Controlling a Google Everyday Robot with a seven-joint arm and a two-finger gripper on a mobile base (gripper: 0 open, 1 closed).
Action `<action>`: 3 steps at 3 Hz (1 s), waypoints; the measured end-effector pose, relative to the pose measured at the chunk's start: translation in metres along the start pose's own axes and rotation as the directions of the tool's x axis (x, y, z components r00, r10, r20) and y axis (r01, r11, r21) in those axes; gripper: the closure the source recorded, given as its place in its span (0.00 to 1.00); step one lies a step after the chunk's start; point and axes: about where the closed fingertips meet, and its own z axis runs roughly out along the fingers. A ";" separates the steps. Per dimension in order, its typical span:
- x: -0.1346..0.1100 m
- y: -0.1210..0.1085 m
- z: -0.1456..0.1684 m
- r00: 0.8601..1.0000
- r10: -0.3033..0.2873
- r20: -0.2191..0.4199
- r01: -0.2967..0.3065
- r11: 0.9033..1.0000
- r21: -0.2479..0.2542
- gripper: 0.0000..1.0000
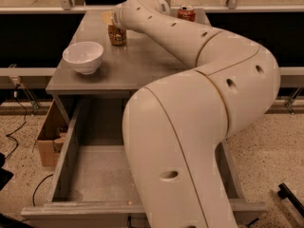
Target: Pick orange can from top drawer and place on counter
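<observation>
The dull orange-brown soda can (117,35) stands on the flat grey counter (137,65), at six o'clock beneath the gripper (114,23); whether it grips, cannot tell.

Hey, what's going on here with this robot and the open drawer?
The robot's arm reaches to the back of the counter, with its gripper at the orange can, which stands upright on the counter. The top drawer is pulled open below; no can shows in its visible part. A white bowl sits at the counter's left, a red can at the back right.
</observation>
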 end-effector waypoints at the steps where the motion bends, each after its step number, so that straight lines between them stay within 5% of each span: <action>1: -0.001 0.000 0.000 1.000 0.000 0.000 0.000 1.000 0.000 0.39; 2: -0.001 0.000 0.000 1.000 0.000 0.000 0.000 1.000 0.000 0.14; 3: -0.001 0.000 0.000 1.000 0.000 0.000 0.000 1.000 0.000 0.00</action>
